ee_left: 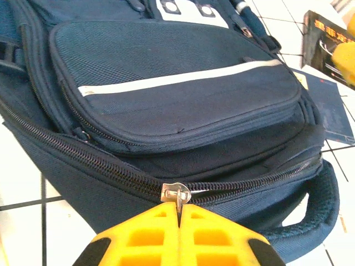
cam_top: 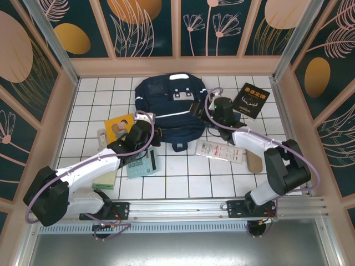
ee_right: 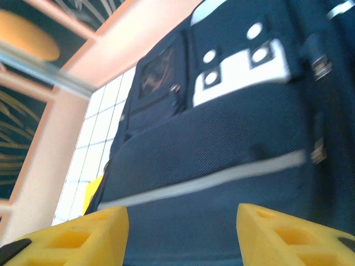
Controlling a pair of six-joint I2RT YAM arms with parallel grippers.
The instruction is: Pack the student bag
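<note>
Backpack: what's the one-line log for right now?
left fingers: shut on silver metal zipper pull | right fingers: open by navy-blue fabric backpack

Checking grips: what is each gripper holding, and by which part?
The left gripper pinches the zipper pull of the student bag; the right gripper holds nothing.

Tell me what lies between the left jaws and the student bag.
Only the metal zipper pull of the student bag: the left jaws are shut on it. The left wrist view shows this.
</note>
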